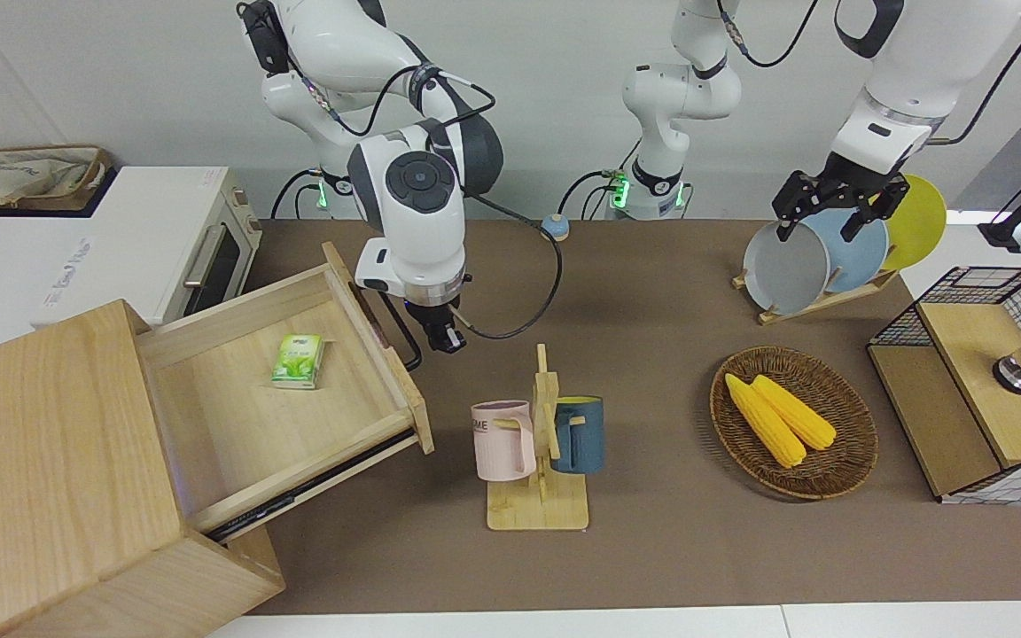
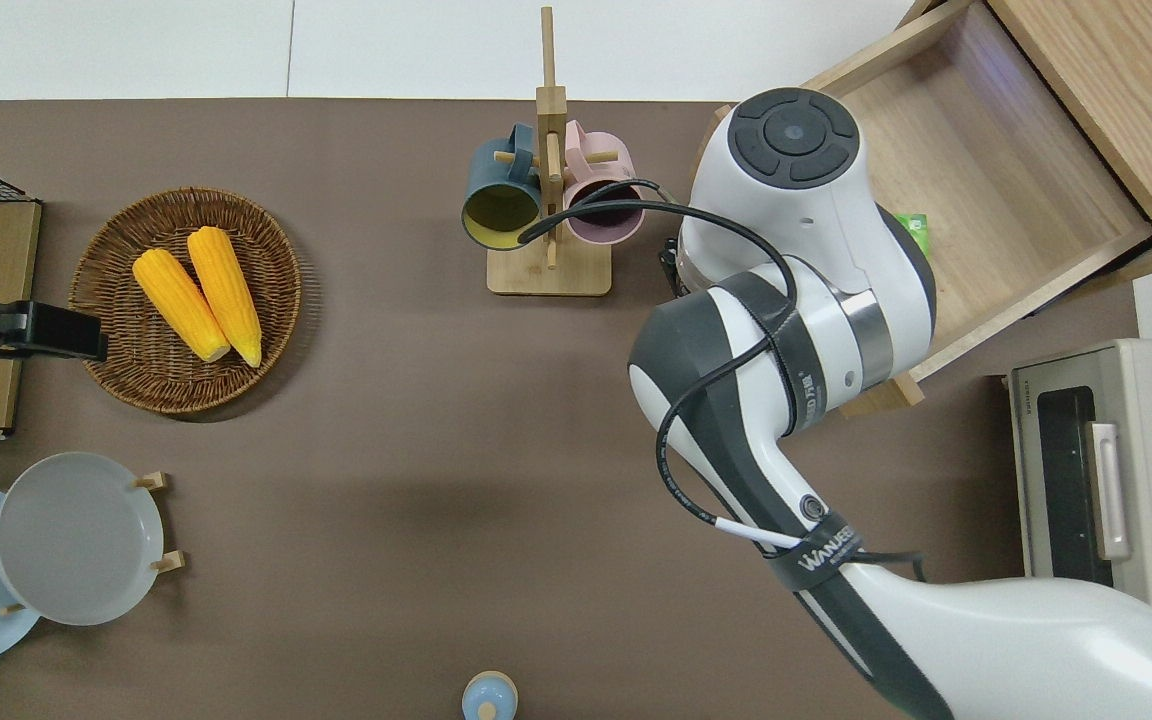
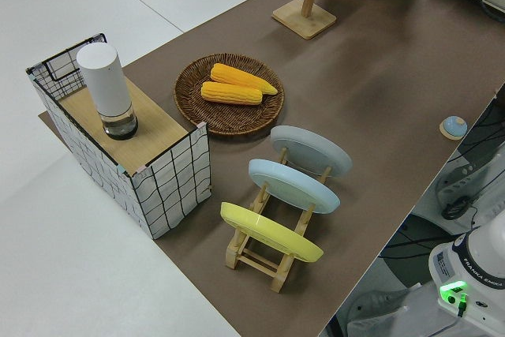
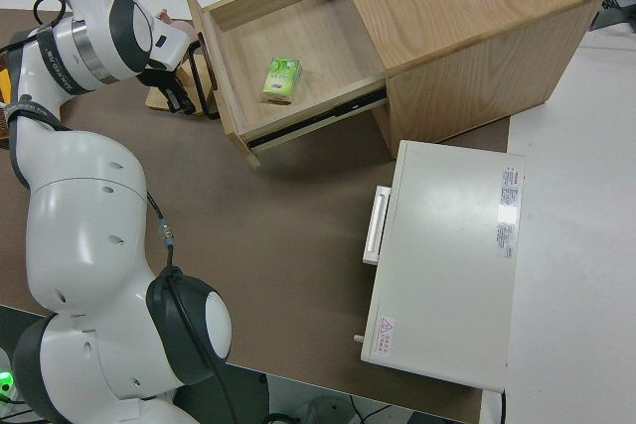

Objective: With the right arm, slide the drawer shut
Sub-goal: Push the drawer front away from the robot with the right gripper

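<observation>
1. The right gripper (image 1: pixel 445 338) points down with its fingers (image 4: pixel 180 100) just beside the black loop handle (image 1: pixel 405 334), on the side away from the drawer front; they are clenched, but whether they touch the handle cannot be told.
2. The handle is fixed to the front panel (image 1: pixel 379 335) of the drawer (image 1: pixel 280 408), so the panel stands just past the handle from the fingers.
3. The drawer is pulled well out of the big pale wooden box (image 1: pixel 50 478), which sits at the right arm's end of the surface (image 1: pixel 670 549).
4. A small green packet (image 1: pixel 299 361) lies flat on the drawer floor, past the front panel from the fingers.
5. A wooden mug stand (image 1: pixel 541 470) is near the fingers and farther from the robots, carrying a pink mug (image 1: pixel 503 440) and a dark blue mug (image 1: pixel 579 434).
6. A white toaster oven (image 1: pixel 134 244) stands beside the wooden box, nearer to the robots than the drawer.
7. A wicker basket (image 1: pixel 838 470) with two corn cobs (image 1: pixel 781 416) sits well away from the fingers, toward the left arm's end.
8. The left arm is parked; the fingers of the left gripper (image 1: pixel 834 213) are spread apart and empty.
</observation>
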{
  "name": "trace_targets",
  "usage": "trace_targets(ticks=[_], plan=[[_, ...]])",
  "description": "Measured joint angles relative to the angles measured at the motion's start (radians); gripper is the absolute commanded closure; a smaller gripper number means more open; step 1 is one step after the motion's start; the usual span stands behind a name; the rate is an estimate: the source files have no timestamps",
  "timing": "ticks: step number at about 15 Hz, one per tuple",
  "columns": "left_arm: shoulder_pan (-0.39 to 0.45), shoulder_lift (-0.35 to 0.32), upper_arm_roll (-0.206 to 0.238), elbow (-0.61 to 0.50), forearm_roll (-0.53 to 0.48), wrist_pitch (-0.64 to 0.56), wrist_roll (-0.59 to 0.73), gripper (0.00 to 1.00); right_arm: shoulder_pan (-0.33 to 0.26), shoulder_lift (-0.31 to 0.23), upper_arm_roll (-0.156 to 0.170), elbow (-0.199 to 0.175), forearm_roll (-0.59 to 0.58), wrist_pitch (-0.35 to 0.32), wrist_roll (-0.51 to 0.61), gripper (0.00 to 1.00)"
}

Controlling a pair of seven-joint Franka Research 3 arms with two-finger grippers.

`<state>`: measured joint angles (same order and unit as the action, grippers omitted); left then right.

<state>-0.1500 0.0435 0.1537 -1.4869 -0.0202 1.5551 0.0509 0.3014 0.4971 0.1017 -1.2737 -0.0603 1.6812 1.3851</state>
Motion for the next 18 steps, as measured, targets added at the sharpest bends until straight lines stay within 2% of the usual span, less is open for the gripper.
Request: trace_targets(ticks=[6,11,18], plan=[[0.000,0.000,0.000,0.000,0.000,0.000,0.000,0.00,-0.043,0.002,-0.003,0.000,0.000,0.075,-0.023,1.000],[0.000,0.000,0.000,0.000,0.000,0.000,0.000,0.00,-0.084,0.002,-0.005,0.000,0.000,0.164,-0.096,1.000],[0.000,0.000,0.000,0.000,0.000,0.000,0.000,0.00,-0.151,0.002,-0.005,0.002,0.000,0.178,-0.194,1.000]])
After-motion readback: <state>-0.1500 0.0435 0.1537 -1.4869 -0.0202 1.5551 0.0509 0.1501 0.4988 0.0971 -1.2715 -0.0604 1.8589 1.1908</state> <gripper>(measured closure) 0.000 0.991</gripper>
